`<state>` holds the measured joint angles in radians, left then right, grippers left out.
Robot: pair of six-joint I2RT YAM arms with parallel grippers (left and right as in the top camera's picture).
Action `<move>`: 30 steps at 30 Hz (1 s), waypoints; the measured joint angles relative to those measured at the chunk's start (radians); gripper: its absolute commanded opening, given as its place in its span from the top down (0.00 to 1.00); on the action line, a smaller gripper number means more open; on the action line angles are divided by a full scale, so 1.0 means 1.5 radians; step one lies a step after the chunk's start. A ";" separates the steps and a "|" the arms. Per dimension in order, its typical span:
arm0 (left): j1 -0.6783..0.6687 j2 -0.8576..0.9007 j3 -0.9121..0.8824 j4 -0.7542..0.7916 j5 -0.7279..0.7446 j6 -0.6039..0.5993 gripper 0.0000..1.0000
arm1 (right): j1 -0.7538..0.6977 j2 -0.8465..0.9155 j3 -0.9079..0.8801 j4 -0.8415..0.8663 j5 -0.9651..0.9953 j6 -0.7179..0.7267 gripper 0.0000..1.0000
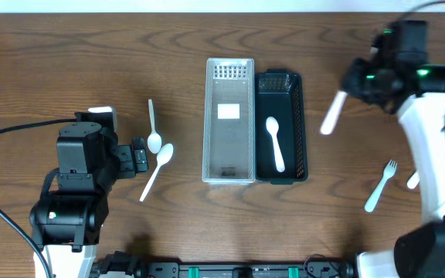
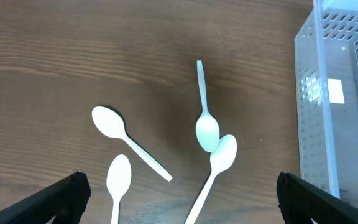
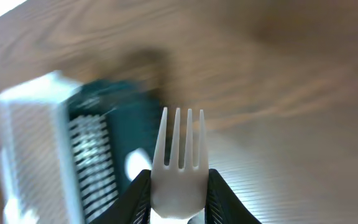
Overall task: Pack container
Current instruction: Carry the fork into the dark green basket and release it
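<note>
A clear slotted container (image 1: 230,166) stands mid-table with a black basket (image 1: 292,85) against its right side. One white spoon (image 1: 275,144) lies in the basket. My right gripper (image 1: 349,86) is shut on a white fork (image 1: 331,116) and holds it above the table, right of the basket. In the right wrist view the fork (image 3: 179,163) is clamped between the fingers (image 3: 179,193), tines pointing up the picture. My left gripper (image 1: 140,157) is open and empty by two white spoons (image 1: 154,127) (image 1: 157,168). The left wrist view shows several spoons (image 2: 206,109) (image 2: 217,167) (image 2: 128,143) (image 2: 118,182) ahead of the open fingers (image 2: 179,194).
Another white fork (image 1: 380,186) lies on the table at the right, by the right arm's white link. A further white utensil (image 1: 413,181) shows partly beside that link. The clear container's wall (image 2: 337,124) is at the right edge of the left wrist view.
</note>
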<state>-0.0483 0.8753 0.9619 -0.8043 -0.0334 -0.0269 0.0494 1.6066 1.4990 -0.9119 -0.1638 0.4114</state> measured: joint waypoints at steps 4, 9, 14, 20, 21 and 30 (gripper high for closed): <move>0.000 0.000 0.000 0.000 0.000 0.000 0.02 | 0.102 0.017 0.000 0.001 0.013 -0.001 0.92; 0.000 0.000 0.000 0.000 0.000 0.000 0.02 | 0.212 0.072 -0.001 0.000 0.071 -0.002 0.94; 0.000 0.000 0.000 -0.001 0.000 0.000 0.02 | 0.258 0.153 -0.002 0.000 0.107 -0.002 0.94; 0.000 0.000 0.000 -0.002 0.000 0.000 0.02 | 0.266 0.244 -0.003 0.004 0.125 -0.004 0.59; 0.000 0.000 0.000 -0.002 0.000 0.000 0.02 | 0.266 0.251 -0.003 0.004 0.127 -0.001 0.57; 0.000 0.000 0.000 -0.002 0.000 0.000 0.02 | 0.261 0.252 -0.002 -0.004 0.133 -0.003 0.33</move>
<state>-0.0483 0.8753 0.9619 -0.8074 -0.0334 -0.0269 0.4416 1.9846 1.4956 -0.9180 0.0357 0.4072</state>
